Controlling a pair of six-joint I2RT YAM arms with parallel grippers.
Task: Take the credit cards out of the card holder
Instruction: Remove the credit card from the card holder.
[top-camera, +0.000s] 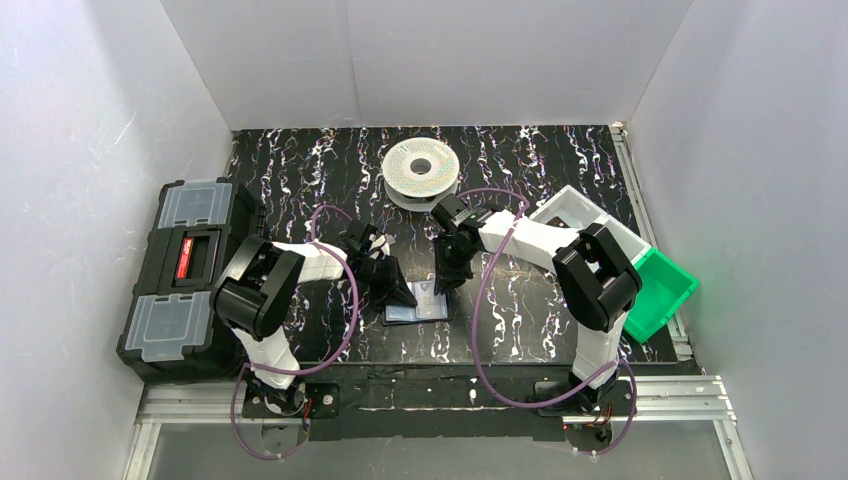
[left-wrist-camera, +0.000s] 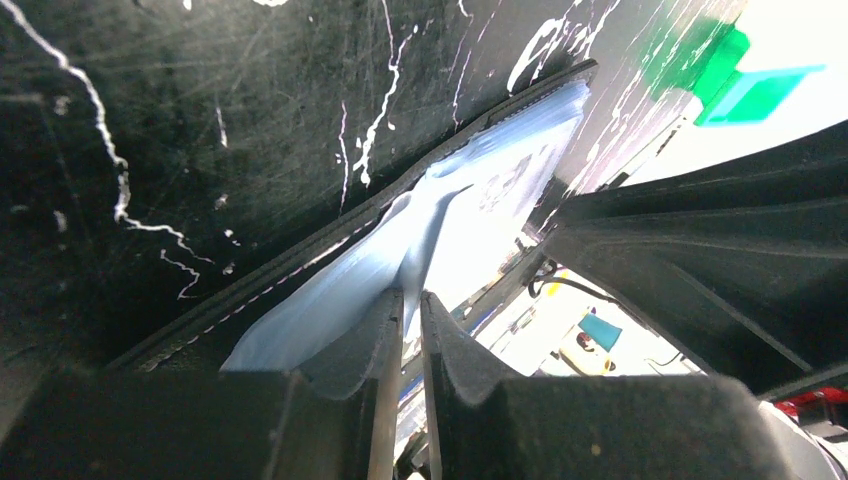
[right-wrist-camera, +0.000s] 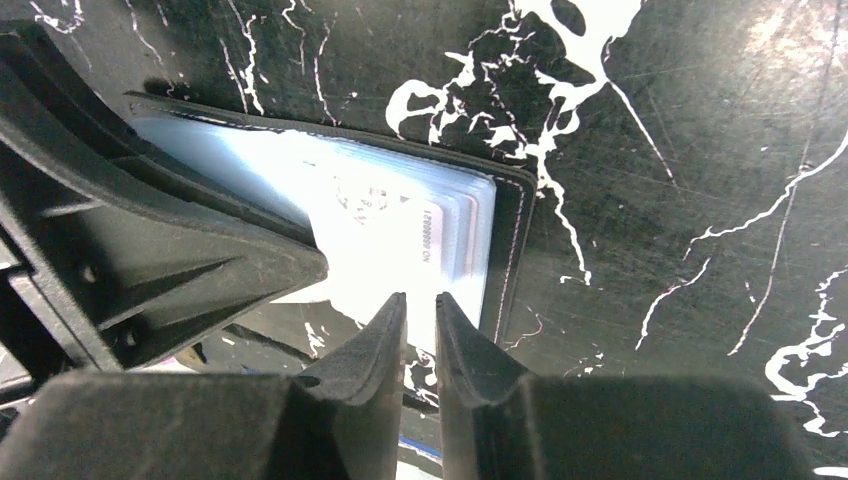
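Observation:
The card holder (top-camera: 418, 305) lies open on the black marbled table between the two arms, bluish-grey inside up. In the right wrist view its black stitched edge (right-wrist-camera: 515, 250) frames a stack of clear sleeves holding pale credit cards (right-wrist-camera: 380, 215), one with a printed number. My left gripper (left-wrist-camera: 412, 295) is at the holder's left side, its jaws nearly together on a raised fold of the bluish sleeve (left-wrist-camera: 440, 230). My right gripper (right-wrist-camera: 420, 298) hovers at the far edge of the card stack. Its jaws are a narrow gap apart with nothing between them.
A big black toolbox (top-camera: 185, 275) stands at the left table edge. A white filament spool (top-camera: 421, 172) lies at the back centre. A white bin (top-camera: 585, 215) and a green bin (top-camera: 665, 290) stand at the right. The two grippers work close together over the holder.

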